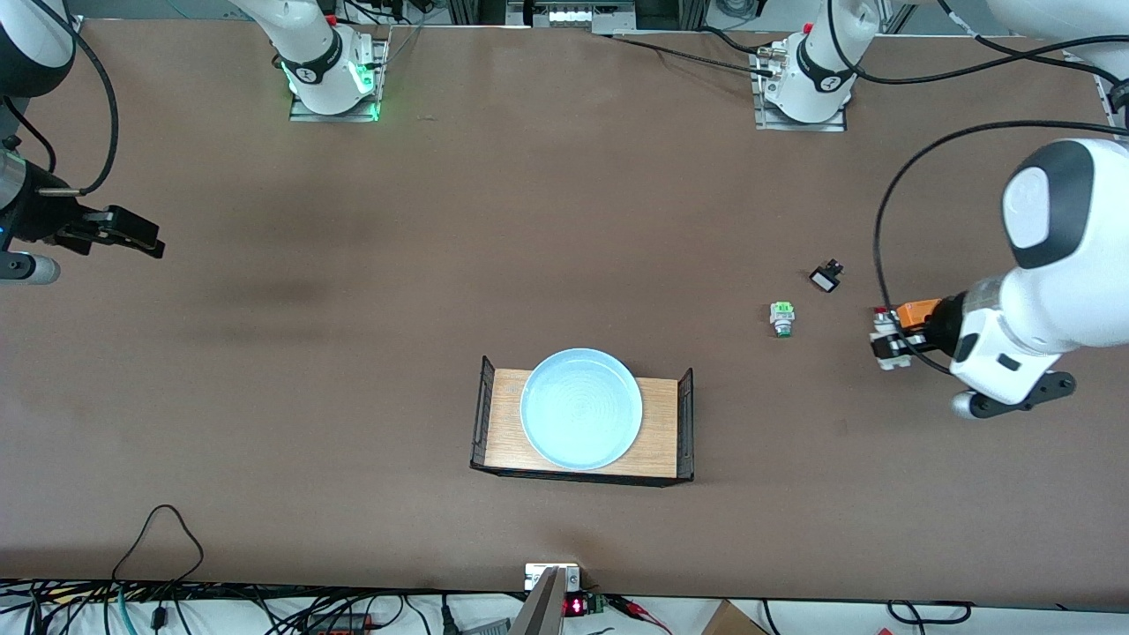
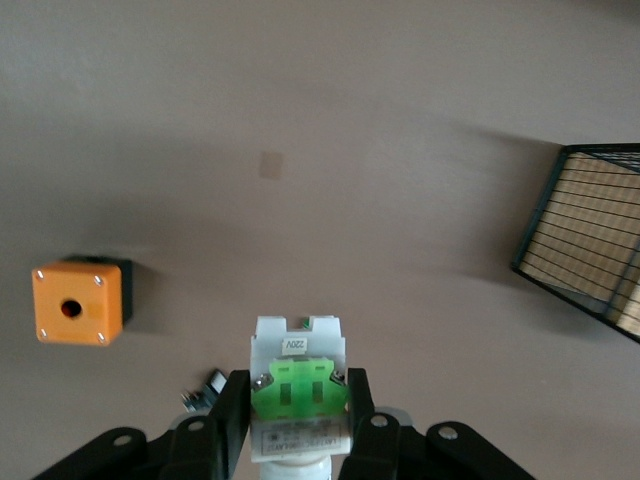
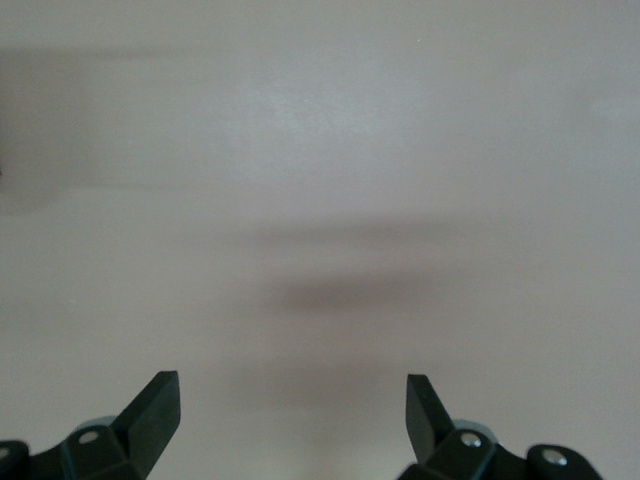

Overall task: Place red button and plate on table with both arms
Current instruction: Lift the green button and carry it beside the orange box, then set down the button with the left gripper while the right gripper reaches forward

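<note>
My left gripper is shut on the red button, whose dark red cap shows at one end. In the left wrist view the fingers clamp its whitish body and green block above the bare table. The pale blue plate lies on a small wooden tray near the table's middle, nearer the camera. My right gripper is open and empty over bare table at the right arm's end; its wrist view shows only tabletop.
A green-and-white piece and a black-and-white piece lie between the tray and my left gripper. An orange box sits on the table beside the left gripper. The tray's wire end shows in the left wrist view.
</note>
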